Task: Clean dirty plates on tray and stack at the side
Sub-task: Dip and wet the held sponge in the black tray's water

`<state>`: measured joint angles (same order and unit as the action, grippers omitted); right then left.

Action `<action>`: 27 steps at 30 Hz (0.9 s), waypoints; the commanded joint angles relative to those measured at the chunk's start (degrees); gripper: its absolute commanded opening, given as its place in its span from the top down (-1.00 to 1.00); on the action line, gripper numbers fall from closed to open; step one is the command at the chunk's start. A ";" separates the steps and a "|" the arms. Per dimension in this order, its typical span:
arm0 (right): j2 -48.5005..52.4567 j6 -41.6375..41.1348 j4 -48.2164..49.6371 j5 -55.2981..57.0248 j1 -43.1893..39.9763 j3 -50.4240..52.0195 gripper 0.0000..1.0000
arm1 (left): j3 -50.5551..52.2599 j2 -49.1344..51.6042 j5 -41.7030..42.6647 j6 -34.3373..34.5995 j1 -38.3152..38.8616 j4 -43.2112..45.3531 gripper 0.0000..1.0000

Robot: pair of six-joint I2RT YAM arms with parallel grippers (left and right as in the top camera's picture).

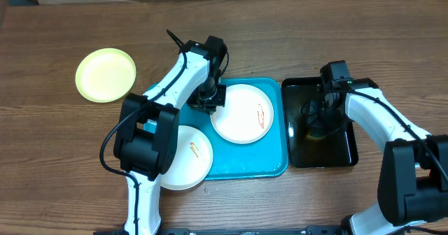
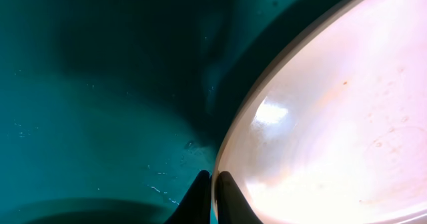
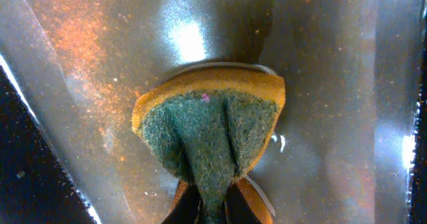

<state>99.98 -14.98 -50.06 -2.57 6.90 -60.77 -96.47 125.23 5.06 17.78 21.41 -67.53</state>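
Observation:
The turquoise tray (image 1: 273, 161) holds two white plates with orange-red smears. One plate (image 1: 241, 112) lies at the tray's upper right. The other (image 1: 185, 158) overhangs the tray's lower left. A yellow-green plate (image 1: 106, 75) lies on the table at the far left. My left gripper (image 1: 210, 98) is shut on the left rim of the upper white plate (image 2: 333, 124), fingers pinching the edge (image 2: 213, 197) just above the tray floor (image 2: 100, 117). My right gripper (image 1: 318, 119) is shut on a green-and-yellow sponge (image 3: 210, 127) over the black tray.
The black tray (image 1: 346, 154) stands right of the turquoise tray; its wet floor (image 3: 333, 84) shows orange specks. Brown wooden table (image 1: 56, 158) surrounds both trays.

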 commanded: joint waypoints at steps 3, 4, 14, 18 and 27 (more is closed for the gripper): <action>-0.11 0.02 0.26 -0.07 0.17 -1.55 0.92 | 0.79 -0.85 -1.46 -0.90 0.04 0.02 0.81; -0.11 0.02 0.26 -0.07 0.17 -1.55 0.92 | 0.79 -0.85 -1.46 -0.90 0.04 0.02 0.81; -0.11 0.04 0.15 -0.07 0.17 -1.55 0.92 | 0.81 -0.85 -1.46 -0.83 0.04 0.09 0.72; -0.11 0.02 -0.02 -0.07 0.17 -1.55 0.92 | 0.83 -0.85 -1.46 -0.85 0.04 0.11 0.67; -0.11 0.04 -0.26 0.15 0.17 -1.55 0.92 | 3.39 -0.85 -1.44 -0.83 0.04 2.32 0.70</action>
<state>99.98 -14.96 -50.57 -2.57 6.90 -60.77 -94.35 125.23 4.21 17.78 21.41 -65.87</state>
